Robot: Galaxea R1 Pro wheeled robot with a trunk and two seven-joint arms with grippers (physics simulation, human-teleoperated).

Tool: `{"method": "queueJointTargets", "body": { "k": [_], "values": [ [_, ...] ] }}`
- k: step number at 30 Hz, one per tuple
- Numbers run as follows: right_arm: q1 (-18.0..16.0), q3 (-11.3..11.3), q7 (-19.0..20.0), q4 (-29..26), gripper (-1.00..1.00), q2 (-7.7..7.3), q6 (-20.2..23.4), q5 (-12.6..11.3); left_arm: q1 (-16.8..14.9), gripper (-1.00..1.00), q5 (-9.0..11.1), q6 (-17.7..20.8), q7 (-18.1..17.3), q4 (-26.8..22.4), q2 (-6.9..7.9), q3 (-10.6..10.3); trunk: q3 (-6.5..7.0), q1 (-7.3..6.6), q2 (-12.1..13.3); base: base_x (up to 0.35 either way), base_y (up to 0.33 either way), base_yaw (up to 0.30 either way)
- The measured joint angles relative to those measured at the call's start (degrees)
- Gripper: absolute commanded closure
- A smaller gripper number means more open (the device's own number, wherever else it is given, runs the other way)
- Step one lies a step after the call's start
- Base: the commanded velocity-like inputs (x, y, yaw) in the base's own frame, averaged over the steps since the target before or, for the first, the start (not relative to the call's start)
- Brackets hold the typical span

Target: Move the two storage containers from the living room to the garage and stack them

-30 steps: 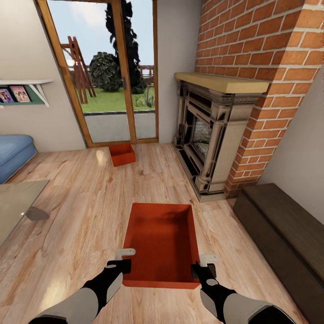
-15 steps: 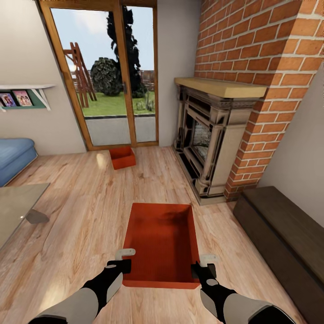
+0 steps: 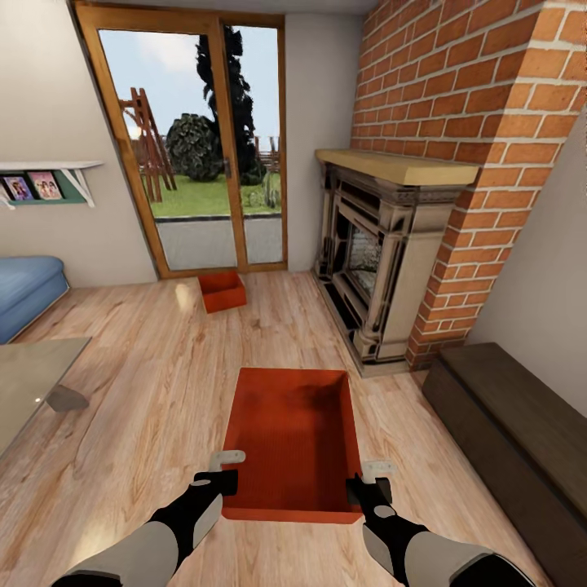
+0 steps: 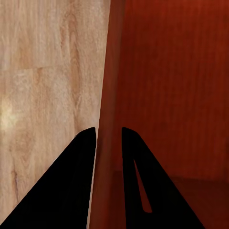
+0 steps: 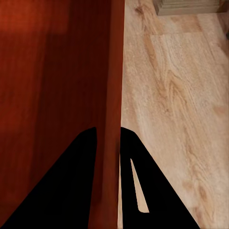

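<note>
In the head view I hold one orange-red storage container (image 3: 293, 440) low over the living room's wood planks. My left gripper (image 3: 231, 481) is shut on its left wall and my right gripper (image 3: 359, 487) is shut on its right wall. In the left wrist view the left gripper (image 4: 109, 136) straddles the thin wall (image 4: 112, 71) of this container. The right wrist view shows the right gripper (image 5: 109, 136) clamping the opposite wall (image 5: 114, 57). The second storage container (image 3: 222, 292) lies on the planks far ahead, by the glass doors (image 3: 204, 147).
A brick fireplace (image 3: 383, 253) stands ahead on the right, with a dark low bench (image 3: 514, 424) along the right wall. To the left are a glass table (image 3: 33, 375) and a blue sofa (image 3: 24, 289). Open planks lie between the two containers.
The view has tilted up: the doors, the fireplace and the far container sit lower in the picture. The held container and both grippers keep their place in the view.
</note>
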Motion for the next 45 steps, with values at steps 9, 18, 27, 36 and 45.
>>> {"method": "queueJointTargets", "body": {
  "k": [9,18,27,36,45],
  "values": [
    [0.00,-0.01,0.00,0.00,1.00,0.00,0.00,0.00,0.00,1.00,0.00,0.00,0.00,0.00,0.00,0.00,0.83,0.00,0.00,0.000,0.000,0.000],
    [0.00,-0.01,0.00,0.00,1.00,0.00,0.01,0.00,0.00,1.00,0.00,0.00,0.00,0.00,0.00,0.00,1.65,0.00,0.00,0.000,0.000,0.000],
    [0.00,0.00,0.00,0.00,1.00,0.00,0.01,0.00,0.00,1.00,0.00,0.00,0.00,0.00,0.00,0.00,2.48,0.00,0.00,0.000,0.000,0.000],
    [0.00,-0.01,0.00,0.00,1.00,0.00,0.00,0.00,0.00,1.00,0.01,0.00,0.00,0.00,0.00,0.00,3.30,0.00,0.00,0.000,0.000,0.000],
    [0.00,-0.03,-0.01,-0.01,1.00,0.00,-0.03,0.02,0.01,1.00,0.05,0.00,0.02,-0.06,0.01,-0.05,4.13,0.00,0.01,0.000,0.000,0.000]
  ]
}}
